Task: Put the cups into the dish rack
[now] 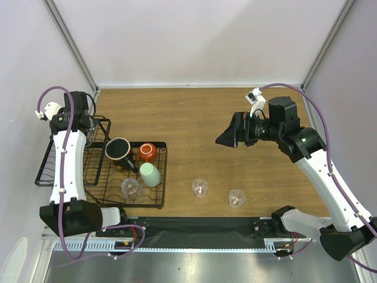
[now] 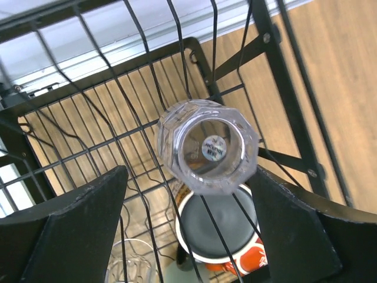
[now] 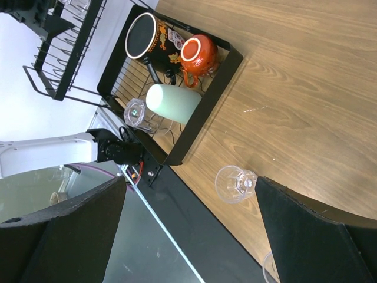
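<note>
The black wire dish rack (image 1: 159, 177) lies at the left. On its flat grid are a dark mug (image 1: 118, 149), an orange-red cup (image 1: 147, 152), a mint-green cup (image 1: 150, 174) on its side and a clear tumbler (image 1: 131, 187). In the left wrist view another clear tumbler (image 2: 206, 147) sits bottom-up on the wires of the rack's taller basket (image 2: 106, 112). My left gripper (image 2: 188, 177) is open around it, its fingers (image 2: 82, 230) off the glass. Two clear tumblers (image 1: 200, 187) (image 1: 237, 198) stand on the table. My right gripper (image 1: 230, 137) hangs open and empty above the table.
The wooden table (image 1: 194, 118) is walled at the left, back and right. A black strip (image 1: 194, 225) runs along its near edge by the arm bases. In the right wrist view one table tumbler (image 3: 235, 184) shows close to the right finger (image 3: 318, 236).
</note>
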`<state>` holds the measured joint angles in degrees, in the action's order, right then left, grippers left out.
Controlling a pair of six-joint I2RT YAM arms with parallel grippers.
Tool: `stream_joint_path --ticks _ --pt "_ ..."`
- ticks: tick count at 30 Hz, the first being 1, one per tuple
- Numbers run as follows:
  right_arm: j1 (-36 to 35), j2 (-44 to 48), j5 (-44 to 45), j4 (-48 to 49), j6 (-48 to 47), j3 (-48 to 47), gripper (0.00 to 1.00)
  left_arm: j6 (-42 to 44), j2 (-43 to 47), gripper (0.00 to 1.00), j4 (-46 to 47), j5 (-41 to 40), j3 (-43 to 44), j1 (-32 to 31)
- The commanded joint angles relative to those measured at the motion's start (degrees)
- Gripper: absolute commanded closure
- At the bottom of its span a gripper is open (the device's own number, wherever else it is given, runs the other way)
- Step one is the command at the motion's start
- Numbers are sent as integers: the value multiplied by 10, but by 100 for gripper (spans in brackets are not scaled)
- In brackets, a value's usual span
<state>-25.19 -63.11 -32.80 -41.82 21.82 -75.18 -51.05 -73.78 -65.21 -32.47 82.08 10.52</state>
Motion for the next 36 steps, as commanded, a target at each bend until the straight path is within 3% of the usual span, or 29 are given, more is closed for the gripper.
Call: stream_joint_path --ticks 1,7,15,19,21,26,29,36 --pt "-4 2 7 6 -15 -30 0 -27 34 11 -25 0 41 5" --pt "-6 -2 16 -5 -20 -37 1 -36 57 10 -55 21 77 5" --pt "-4 -26 17 -27 -4 -39 1 -27 134 7 29 180 46 5" --pt "-3 -50 16 -40 6 -34 4 2 203 14 167 380 -46 4" --pt "-5 -54 15 -34 17 -28 4 -3 240 14 238 432 -78 4" --pt "-30 -84 34 -36 32 4 3 -40 286 14 295 587 -176 4" --pt "-65 -121 69 -46 36 21 3 -63 324 13 313 650 -241 -2" --pt "-149 -209 120 -53 49 16 11 -76 427 13 329 688 -342 -58"
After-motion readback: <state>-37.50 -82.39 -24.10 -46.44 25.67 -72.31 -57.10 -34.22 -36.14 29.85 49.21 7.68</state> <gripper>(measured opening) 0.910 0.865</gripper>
